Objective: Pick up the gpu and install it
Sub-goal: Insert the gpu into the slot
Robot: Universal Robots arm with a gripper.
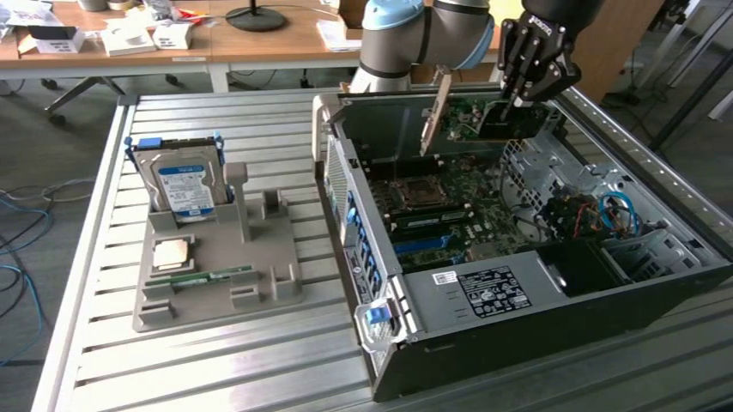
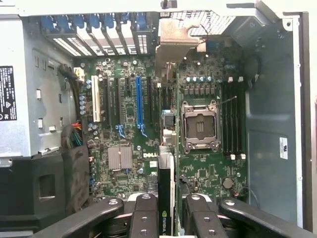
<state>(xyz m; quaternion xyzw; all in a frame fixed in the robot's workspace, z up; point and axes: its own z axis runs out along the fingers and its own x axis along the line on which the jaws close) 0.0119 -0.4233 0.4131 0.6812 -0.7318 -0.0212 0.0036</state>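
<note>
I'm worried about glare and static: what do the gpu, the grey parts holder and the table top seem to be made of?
The gpu: green circuit board, probably fibreglass laminate, dull finish, with a pale metal end bracket. The parts holder: uniform matte grey with moulded pockets, likely plastic. The table top: ribbed silvery slats with soft sheen, likely aluminium.

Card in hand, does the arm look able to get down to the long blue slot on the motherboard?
Probably yes. The end effector holds the graphics card above the open case, and the blue slot lies bare, nothing across it.
</note>
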